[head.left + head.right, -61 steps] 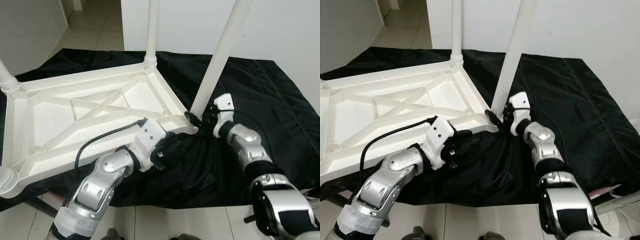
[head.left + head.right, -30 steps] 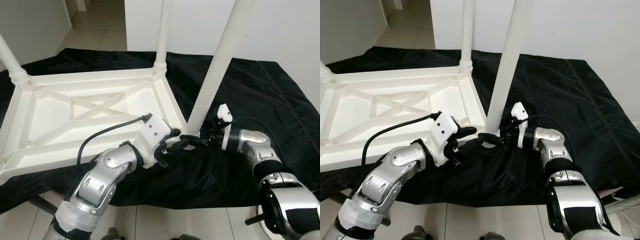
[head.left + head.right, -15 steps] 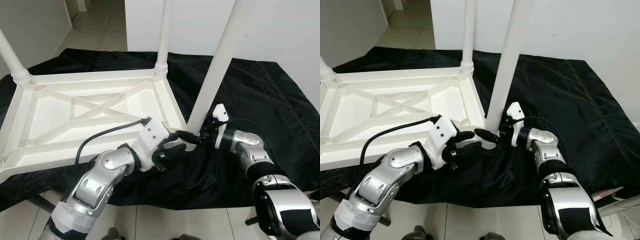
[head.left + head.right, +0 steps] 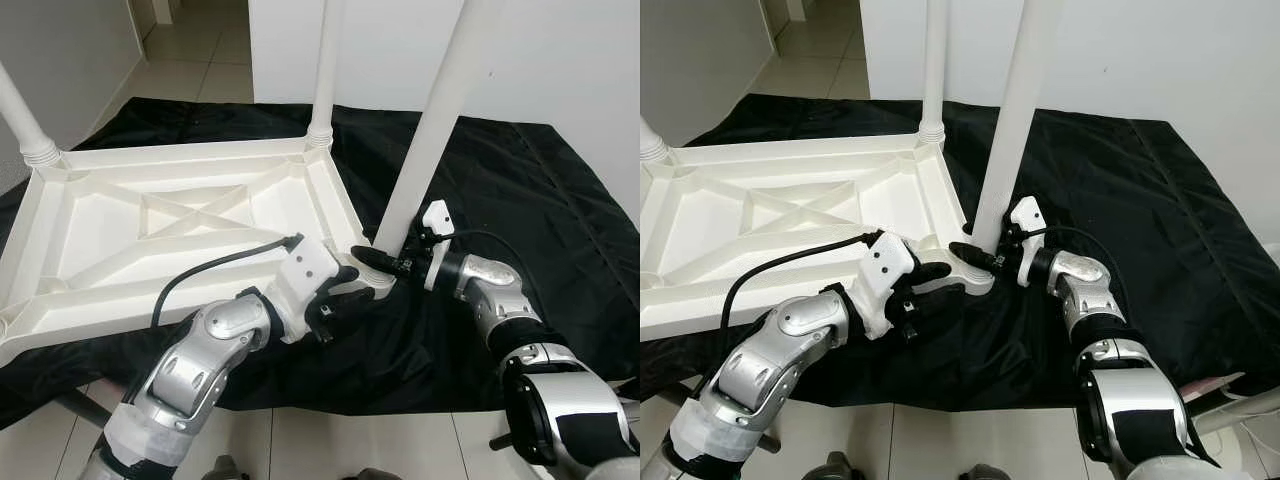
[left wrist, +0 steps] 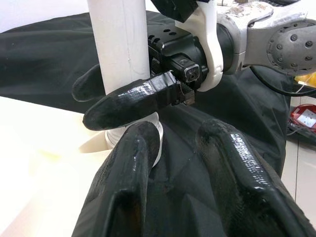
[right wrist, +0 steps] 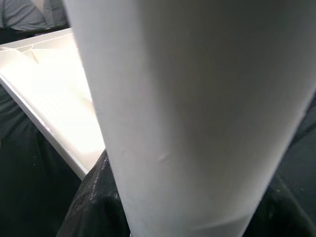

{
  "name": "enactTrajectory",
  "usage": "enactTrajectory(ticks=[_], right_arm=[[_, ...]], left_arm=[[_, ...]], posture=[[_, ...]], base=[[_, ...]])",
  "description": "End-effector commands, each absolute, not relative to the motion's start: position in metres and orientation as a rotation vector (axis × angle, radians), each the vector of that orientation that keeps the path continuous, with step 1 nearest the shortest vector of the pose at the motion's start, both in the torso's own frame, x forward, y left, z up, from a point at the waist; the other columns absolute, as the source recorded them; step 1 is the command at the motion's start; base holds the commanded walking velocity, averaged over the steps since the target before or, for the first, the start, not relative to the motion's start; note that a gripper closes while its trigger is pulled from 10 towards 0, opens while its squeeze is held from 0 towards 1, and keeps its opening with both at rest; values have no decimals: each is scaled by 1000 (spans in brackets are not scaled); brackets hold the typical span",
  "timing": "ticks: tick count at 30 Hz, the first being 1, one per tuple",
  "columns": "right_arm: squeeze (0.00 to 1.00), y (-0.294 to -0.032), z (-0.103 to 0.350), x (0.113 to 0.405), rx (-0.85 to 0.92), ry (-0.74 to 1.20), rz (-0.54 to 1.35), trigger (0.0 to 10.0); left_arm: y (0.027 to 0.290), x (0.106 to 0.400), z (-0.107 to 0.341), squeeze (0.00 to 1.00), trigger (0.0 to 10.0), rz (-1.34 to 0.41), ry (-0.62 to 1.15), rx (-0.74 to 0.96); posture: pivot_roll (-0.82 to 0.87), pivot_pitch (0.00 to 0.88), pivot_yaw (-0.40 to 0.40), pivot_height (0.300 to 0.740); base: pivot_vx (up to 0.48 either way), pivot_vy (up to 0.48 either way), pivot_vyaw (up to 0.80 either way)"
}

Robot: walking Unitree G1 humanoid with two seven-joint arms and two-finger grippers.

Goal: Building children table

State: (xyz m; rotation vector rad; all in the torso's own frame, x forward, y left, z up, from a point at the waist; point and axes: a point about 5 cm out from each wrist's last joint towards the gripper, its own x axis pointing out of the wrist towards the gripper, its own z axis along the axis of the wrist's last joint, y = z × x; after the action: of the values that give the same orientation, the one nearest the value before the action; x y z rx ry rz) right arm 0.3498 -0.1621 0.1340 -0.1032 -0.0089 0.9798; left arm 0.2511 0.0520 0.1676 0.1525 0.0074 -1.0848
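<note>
The upturned white tabletop (image 4: 180,220) lies on a black cloth (image 4: 520,190). Its near-corner leg (image 4: 425,130) stands socketed, clasped at the base by the right gripper (image 4: 385,262). The left gripper (image 4: 345,290) hovers beside, jaws parted. Three legs visibly stand; the fourth corner is unclear.

No readable text, labels, brands or numbers anywhere.

White wall (image 4: 560,60), pale tiled floor (image 4: 190,60), black cloth (image 4: 520,190) spread out
</note>
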Motion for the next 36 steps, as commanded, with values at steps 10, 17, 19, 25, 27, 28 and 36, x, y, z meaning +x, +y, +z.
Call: enactTrajectory(ticks=[10,17,19,25,27,28,36], right_arm=[[0,-156,131,350,24,-60,667,10000],[0,-136,131,339,23,-76,286,10000],[0,-132,128,334,30,-44,133,10000],[0,-112,130,321,64,-27,-34,10000],[0,-112,130,321,64,-27,-34,10000],[0,-103,134,318,68,-33,-25,10000],[1000,-105,146,315,110,-108,39,10000]], left_arm=[[51,255,165,0,10000,-1071,15,144],[56,258,165,0,10000,-1011,5,143],[57,257,165,0,10000,-1004,6,131],[56,256,165,0,10000,-998,3,123],[56,256,165,0,10000,-998,3,123],[56,256,165,0,10000,-996,2,122],[57,257,166,0,10000,-991,-6,121]], posture=[[-24,0,-33,740],[-27,5,-31,740],[-27,7,-33,740],[-22,5,-36,740],[-22,5,-36,740],[-19,0,-37,740],[-18,0,-37,740]], base=[[0,0,0],[0,0,0],[0,0,0],[0,0,0],[0,0,0],[0,0,0],[0,0,0]])
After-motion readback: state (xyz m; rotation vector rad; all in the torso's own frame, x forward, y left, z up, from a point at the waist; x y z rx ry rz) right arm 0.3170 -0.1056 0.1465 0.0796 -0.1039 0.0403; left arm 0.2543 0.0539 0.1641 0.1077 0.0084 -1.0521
